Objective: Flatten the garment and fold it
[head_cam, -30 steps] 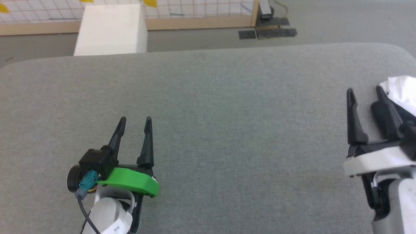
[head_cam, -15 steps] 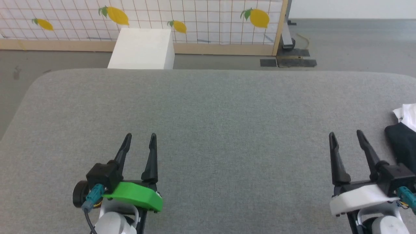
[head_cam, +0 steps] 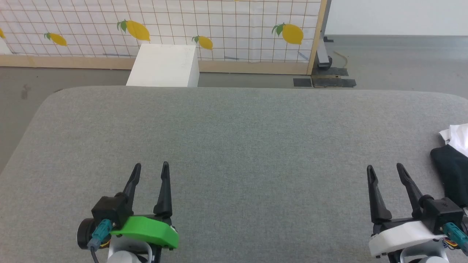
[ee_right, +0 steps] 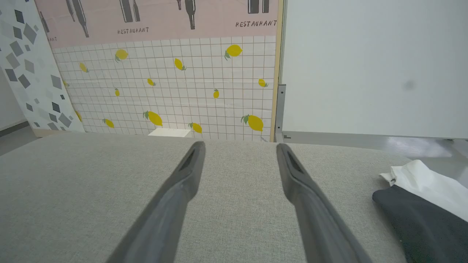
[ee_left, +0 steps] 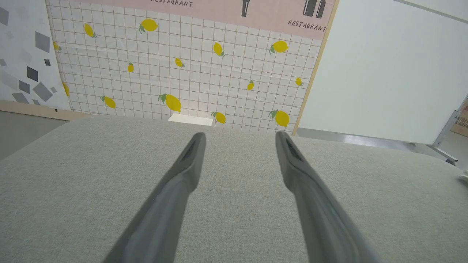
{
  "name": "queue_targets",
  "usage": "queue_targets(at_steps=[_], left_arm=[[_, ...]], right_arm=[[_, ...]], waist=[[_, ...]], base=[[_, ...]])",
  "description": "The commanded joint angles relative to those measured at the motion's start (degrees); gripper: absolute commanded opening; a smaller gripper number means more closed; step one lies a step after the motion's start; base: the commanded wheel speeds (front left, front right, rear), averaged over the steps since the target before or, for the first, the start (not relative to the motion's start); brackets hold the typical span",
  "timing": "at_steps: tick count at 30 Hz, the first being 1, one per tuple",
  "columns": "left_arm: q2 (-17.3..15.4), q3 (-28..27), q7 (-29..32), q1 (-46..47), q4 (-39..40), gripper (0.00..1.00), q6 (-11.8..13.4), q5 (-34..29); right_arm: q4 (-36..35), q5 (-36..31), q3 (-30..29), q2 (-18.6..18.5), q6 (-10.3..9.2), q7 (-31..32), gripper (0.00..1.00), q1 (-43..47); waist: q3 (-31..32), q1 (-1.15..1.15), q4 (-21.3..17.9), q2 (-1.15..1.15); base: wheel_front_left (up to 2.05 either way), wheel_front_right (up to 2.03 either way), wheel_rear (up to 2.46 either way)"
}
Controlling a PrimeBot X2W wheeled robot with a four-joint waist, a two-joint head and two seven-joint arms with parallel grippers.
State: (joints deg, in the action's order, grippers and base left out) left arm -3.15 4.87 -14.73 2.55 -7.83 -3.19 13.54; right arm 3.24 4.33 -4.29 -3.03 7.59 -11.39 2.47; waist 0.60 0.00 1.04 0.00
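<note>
The garment (head_cam: 452,171) is being seen just right of the right gripper (head_cam: 384,167), far from the left gripper (head_cam: 151,164), both being held parted and empty.

A: Garment (head_cam: 451,171), extent?
B: Undetermined. The head view's right edge cuts it: one black fold and one white corner inside. The right wrist view loses it past the right and bottom edges.
A: White speck (ee_left: 464,178), left wrist view, right edge?
B: Too small to identify.
A: Arms?
B: Cut by the bottom edge behind left pincer (head_cam: 151,164) and right pincer (head_cam: 384,166). Fingers (ee_left: 157,226) blur low in both wrist views.
</note>
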Motion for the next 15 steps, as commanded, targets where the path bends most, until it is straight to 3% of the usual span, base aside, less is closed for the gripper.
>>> queue_targets(at_steps=[1,14,15], left_arm=[[0.3,-0.1,-0.3,-1.0,0.1,1.00,0.4,0.5],[0.3,-0.3,-0.3,-1.1,-1.1,1.00,0.2,1.0],[0.0,-0.2,0.0,-0.3,-1.0,0.00,0.0,0.2]], right_arm=[[0.2,0.5,0.0,0.1,-0.10,-0.5,1.00,0.7],[1.0,1.8,0.6,0.1,-0.10,-0.2,1.00,0.7],[0.9,1.3,0.5,0.0,0.00,0.0,0.00,0.0]], waist=[[0.1,0.00,0.0,0.00],[0.0,0.00,0.1,0.00],[0.0,0.00,0.1,0.00]], base=[[0.00,0.00,0.00],[0.00,0.00,0.00],[0.00,0.00,0.00]])
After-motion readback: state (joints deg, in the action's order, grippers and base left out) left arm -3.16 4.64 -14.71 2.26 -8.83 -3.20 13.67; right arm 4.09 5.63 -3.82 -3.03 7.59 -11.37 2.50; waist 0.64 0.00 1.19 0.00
